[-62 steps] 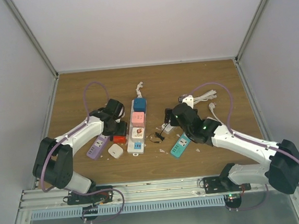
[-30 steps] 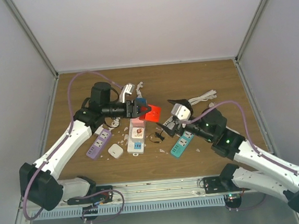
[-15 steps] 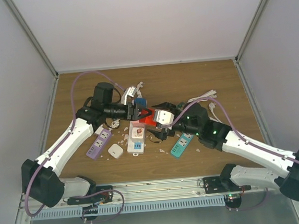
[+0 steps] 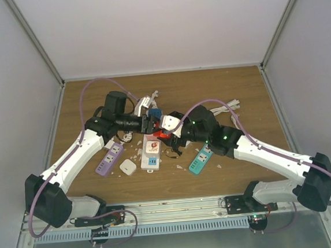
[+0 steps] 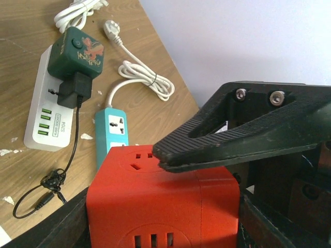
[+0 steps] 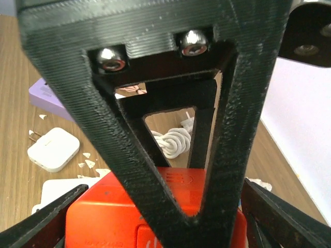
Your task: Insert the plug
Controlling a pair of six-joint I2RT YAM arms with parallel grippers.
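Observation:
My left gripper [image 4: 152, 125] is shut on a red cube socket [image 4: 163, 134] and holds it above the white power strip. In the left wrist view the red cube [image 5: 160, 201] fills the space between my left fingers [image 5: 72, 219], its three-pin socket face up. My right gripper [image 4: 173, 127] is closing around the cube. Its ribbed finger [image 5: 232, 139] lies across the cube's top. In the right wrist view the cube [image 6: 170, 181] sits right in front, behind a left finger [image 6: 155, 129].
A white power strip [image 4: 150, 160] with blue and pink adapters lies below the grippers. A purple strip [image 4: 108, 162], a small white charger [image 4: 127, 168] and a teal strip [image 4: 199, 161] lie nearer. A coiled white cable [image 4: 227, 105] lies right. Paper scraps dot the wood.
My left gripper lifted the red cube off the table and swung it right. My right gripper moved left, empty, until it met the cube.

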